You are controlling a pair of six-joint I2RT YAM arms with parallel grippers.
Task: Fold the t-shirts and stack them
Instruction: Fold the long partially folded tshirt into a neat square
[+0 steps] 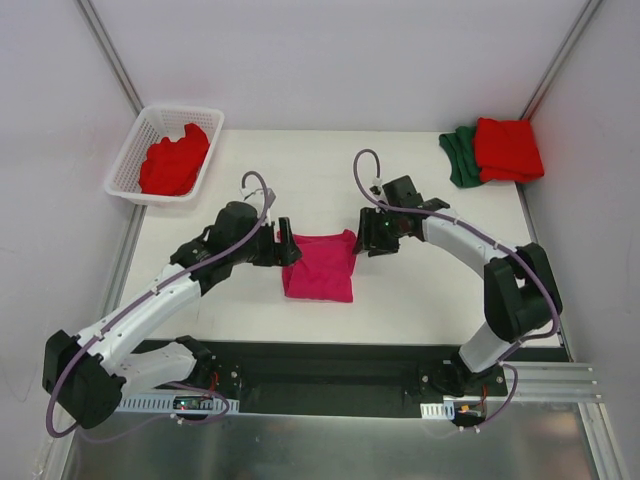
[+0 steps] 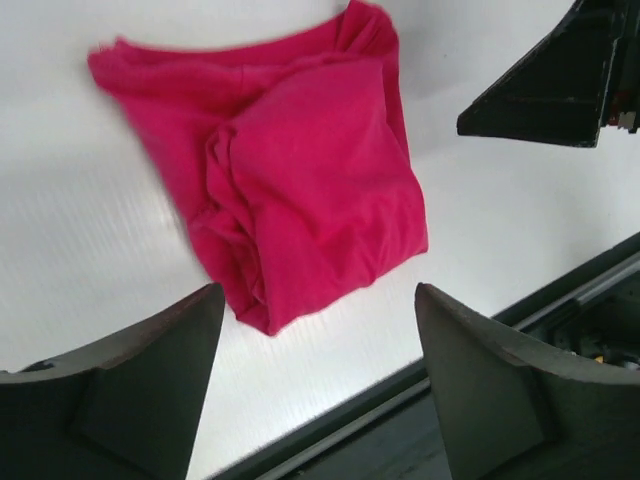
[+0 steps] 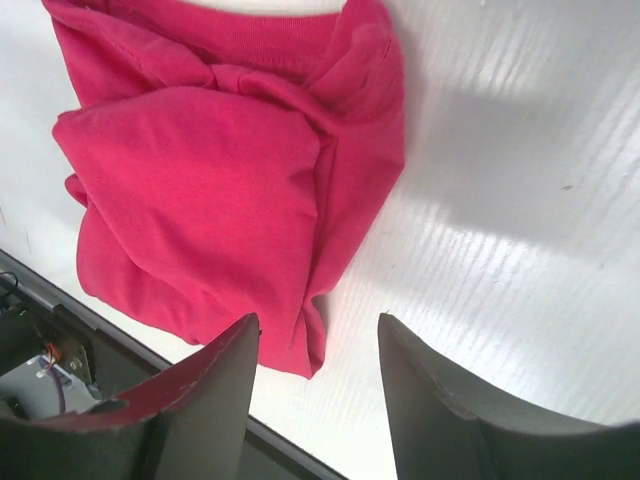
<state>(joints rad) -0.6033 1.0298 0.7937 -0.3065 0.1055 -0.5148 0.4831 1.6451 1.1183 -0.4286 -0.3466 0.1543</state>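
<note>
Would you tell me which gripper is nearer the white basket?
Left. The left gripper is right of the basket; the right gripper lies farther right, beyond the pink t-shirt.

Robot lab cell: plain white panel walls (image 1: pixel 350 60), aluminium frame rails (image 1: pixel 108 55), arms (image 1: pixel 460 235) bolted on white table (image 1: pixel 420 300).

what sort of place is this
Likely a robotics test cell: a white tabletop boxed in by white panels, two black-and-white robot arms bolted at its edge, a folded magenta-pink cloth t-shirt between them.
</note>
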